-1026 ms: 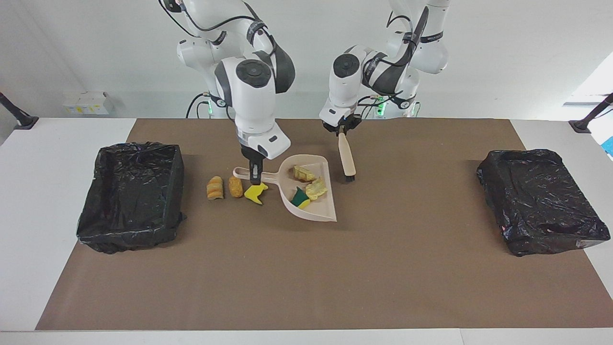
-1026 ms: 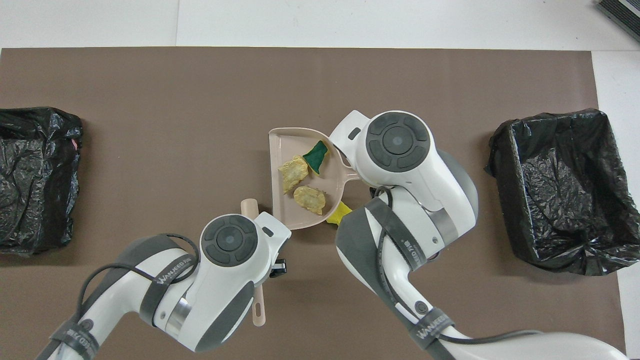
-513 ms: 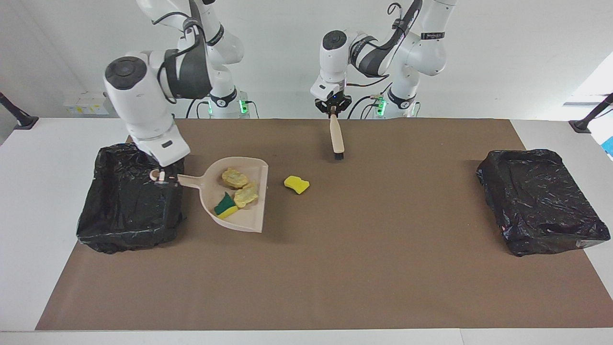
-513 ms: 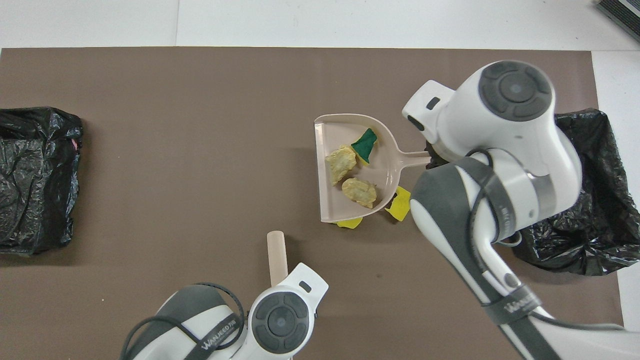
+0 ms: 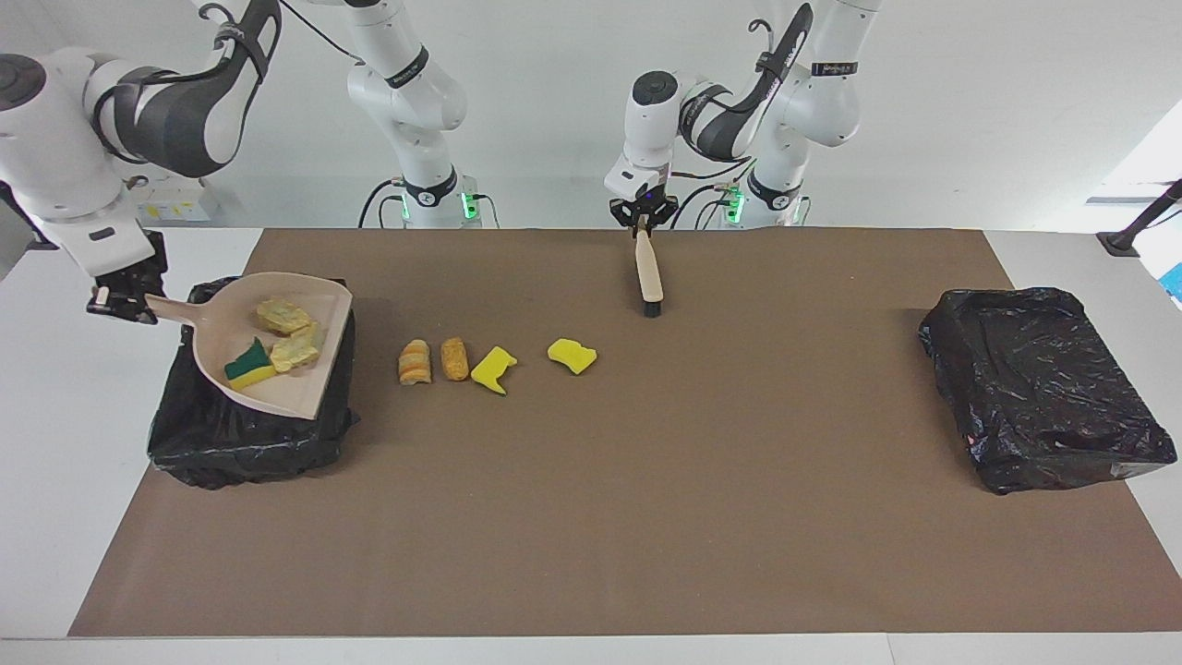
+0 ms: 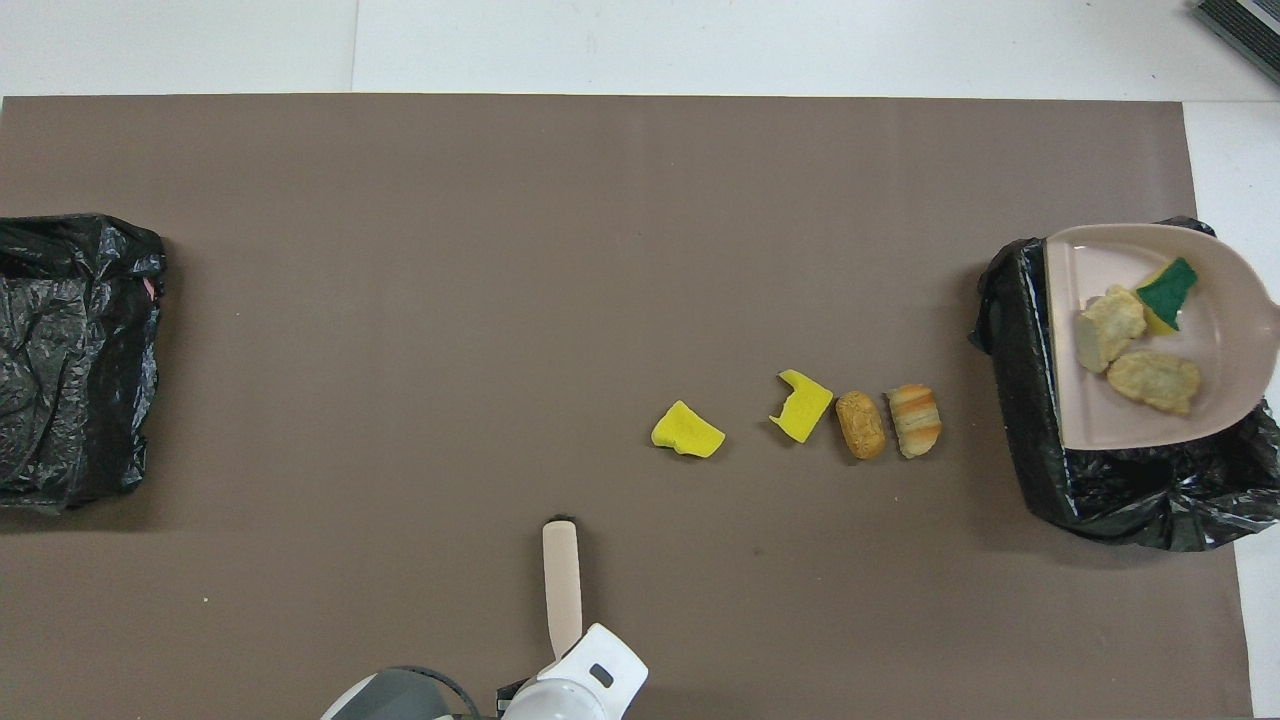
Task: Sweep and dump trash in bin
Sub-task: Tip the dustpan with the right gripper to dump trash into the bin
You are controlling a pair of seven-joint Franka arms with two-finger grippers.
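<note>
My right gripper [image 5: 120, 300] is shut on the handle of the beige dustpan [image 5: 309, 388], which it holds tilted over the black-lined bin [image 5: 249, 439] at the right arm's end. In the pan [image 6: 1062, 400] lie three bits of trash: a green-and-yellow sponge bit [image 5: 249, 368] and two pale yellow scraps [image 5: 283, 316]. On the mat lie two bread-like chunks [image 5: 415, 361], [image 5: 454, 358] and two yellow sponge bits [image 5: 493, 368], [image 5: 572, 355]. My left gripper [image 5: 640, 219] is shut on the beige brush [image 5: 649, 270], whose black bristles point down over the mat near the robots.
A second black-lined bin [image 5: 1043, 388] stands at the left arm's end of the table. The brown mat [image 5: 646, 508] covers most of the white table. The loose scraps [image 6: 800, 405] lie in a row between the brush [image 6: 562, 575] and the bin [image 6: 1030, 440] under the pan.
My right arm has carried the loaded dustpan from the middle of the mat over to the bin. The left arm drew the brush back toward the robots.
</note>
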